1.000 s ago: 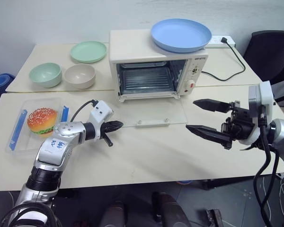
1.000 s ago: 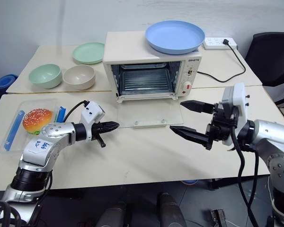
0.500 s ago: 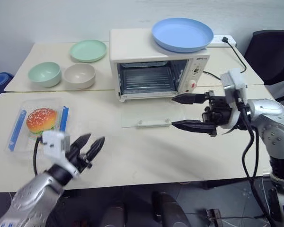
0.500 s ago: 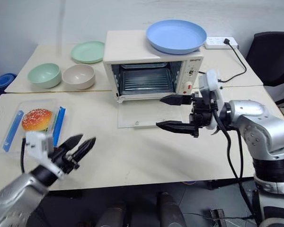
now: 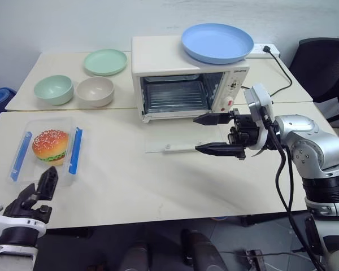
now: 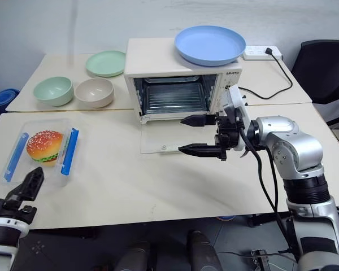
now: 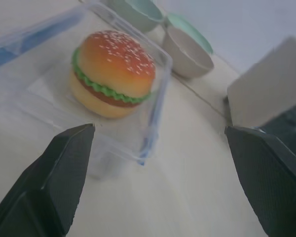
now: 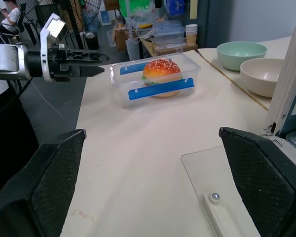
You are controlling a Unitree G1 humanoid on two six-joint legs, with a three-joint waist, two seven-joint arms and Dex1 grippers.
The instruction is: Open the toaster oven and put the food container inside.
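Beside the food container (image 5: 45, 148), left gripper (image 5: 42, 189) agape

A blue plate (image 5: 217, 42) sits at the far side of the scene. A green plate (image 5: 105, 61), a green bowl (image 5: 53, 88) and a beige bowl (image 5: 94, 90) rest on the far-left table (image 5: 158, 186). A white power strip (image 5: 264, 49) with a black cord (image 5: 282, 76) lies far right, near a black chair (image 5: 325, 73).

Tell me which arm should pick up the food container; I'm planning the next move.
Probably the left. The left gripper is open right beside the food container; the right gripper hangs over the toaster oven's lowered door.
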